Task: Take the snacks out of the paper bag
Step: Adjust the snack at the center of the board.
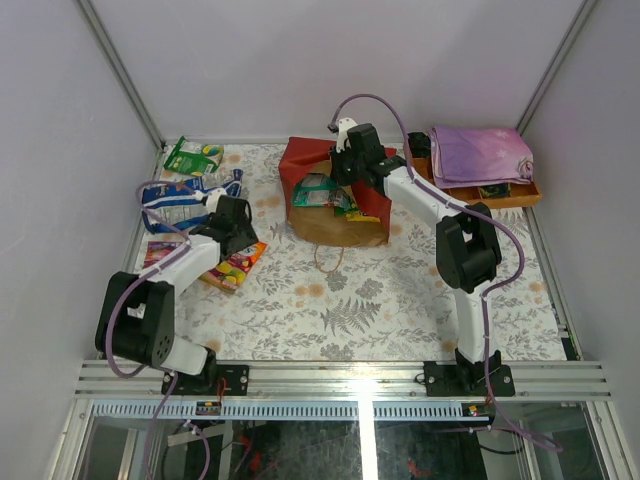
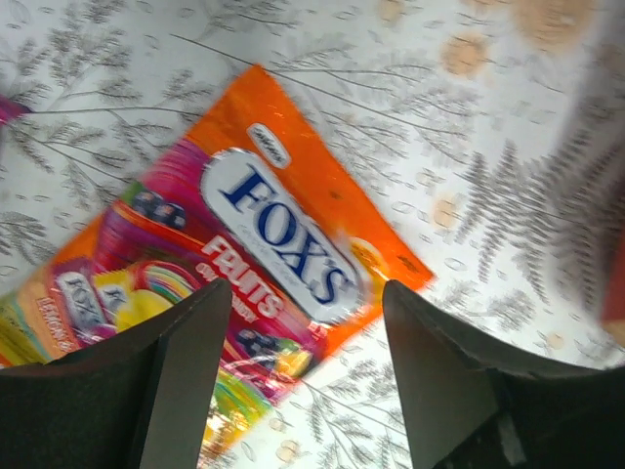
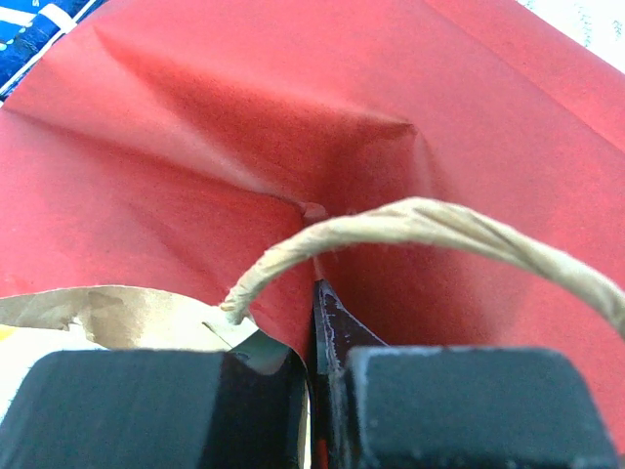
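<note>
Snacks (image 1: 190, 158) partly out: several lie on the desk (image 1: 400, 300), more sit in the paper bag (image 1: 340, 228). My right tool (image 3: 317, 371) pinches its rim; left tool (image 2: 308, 313) gapes empty above an orange packet (image 2: 293, 244).

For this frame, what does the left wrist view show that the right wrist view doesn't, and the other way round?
Only the left wrist: an orange Fox's packet lying flat on the floral table cover, framed by the open left gripper above it. Only the right wrist: the red paper bag close up, its string handle, the right gripper closed on the bag's rim, and a blue packet at the top left corner. Both: the floral table cover, only a sliver in the right wrist view.
</note>
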